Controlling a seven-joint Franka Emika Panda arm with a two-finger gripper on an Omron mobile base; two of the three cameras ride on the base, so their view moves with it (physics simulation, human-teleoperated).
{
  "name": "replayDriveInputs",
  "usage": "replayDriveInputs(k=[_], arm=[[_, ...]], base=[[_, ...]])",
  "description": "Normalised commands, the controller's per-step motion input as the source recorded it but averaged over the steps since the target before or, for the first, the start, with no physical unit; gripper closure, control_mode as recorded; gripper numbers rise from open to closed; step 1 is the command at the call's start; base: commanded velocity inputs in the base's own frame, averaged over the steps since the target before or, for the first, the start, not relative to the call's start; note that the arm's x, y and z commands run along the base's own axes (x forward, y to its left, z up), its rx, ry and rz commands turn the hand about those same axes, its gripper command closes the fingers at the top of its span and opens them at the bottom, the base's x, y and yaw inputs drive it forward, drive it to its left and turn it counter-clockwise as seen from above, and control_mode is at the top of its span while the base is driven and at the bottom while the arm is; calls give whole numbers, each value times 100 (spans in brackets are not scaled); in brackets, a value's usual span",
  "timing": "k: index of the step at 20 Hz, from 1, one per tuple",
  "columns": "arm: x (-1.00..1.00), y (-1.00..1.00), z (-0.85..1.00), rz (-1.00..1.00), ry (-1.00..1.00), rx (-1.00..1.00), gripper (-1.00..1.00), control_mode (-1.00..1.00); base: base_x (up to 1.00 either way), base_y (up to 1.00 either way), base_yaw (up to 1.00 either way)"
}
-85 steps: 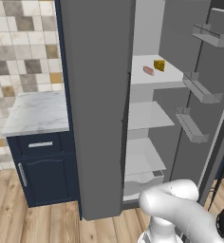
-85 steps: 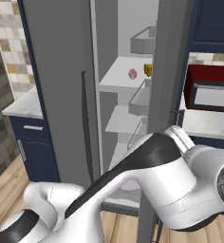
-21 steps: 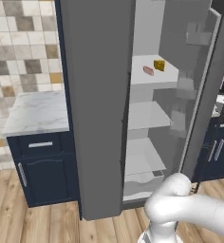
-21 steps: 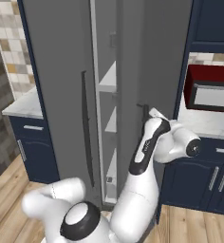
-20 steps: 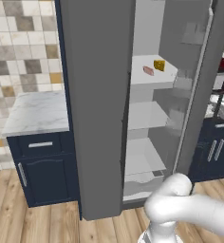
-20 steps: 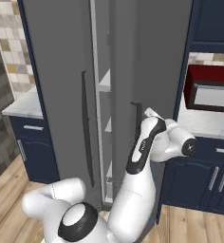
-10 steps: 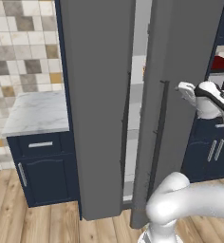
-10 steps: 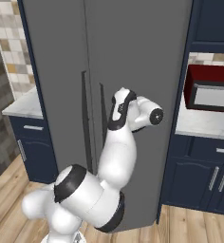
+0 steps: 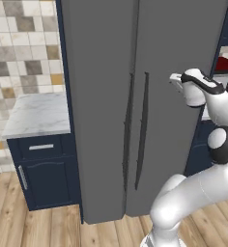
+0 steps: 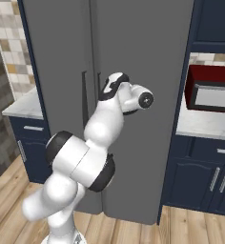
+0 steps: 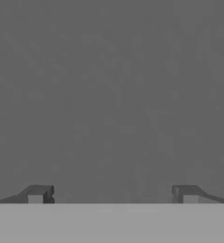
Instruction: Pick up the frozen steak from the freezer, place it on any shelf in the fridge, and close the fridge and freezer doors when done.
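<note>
the gripper (image 11: 112,194) is spread wide and nothing is held between its two dark tips; in the hand view only plain grey surface is faced, very close. in the left base view the gripper (image 9: 176,80) is seen at the end of the white arm, set against the fridge door (image 9: 183,96), at upper height and well to the right of the dark handles. whether the tips really touch the door cannot be told.

going outward, the right handle (image 9: 141,130) and the left handle (image 9: 127,128) are seen side by side at the middle seam. the freezer door (image 9: 94,106) and the fridge door both look flush with the front, so both are judged closed. beside the freezer a marble counter (image 9: 38,113) over a navy cabinet (image 9: 46,173) is seen, and on the other side a dark red microwave (image 10: 212,90) is standing on a counter.

the frozen steak is hidden behind the closed doors, so its place on a shelf cannot be confirmed here. if it was put there, the task is judged nearly finished; only pulling the arm away is left.
</note>
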Motion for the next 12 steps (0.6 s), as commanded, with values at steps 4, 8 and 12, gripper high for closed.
replayDriveInputs(k=[4,8,12], arm=[[0,0,0,0,0,0,-100,-100],[-1,-1,0,0,0,0,-100,-100],[66,16,-49,-1,6,-6,-100,-100]], base=[[0,0,0],[0,0,0],[0,0,0]])
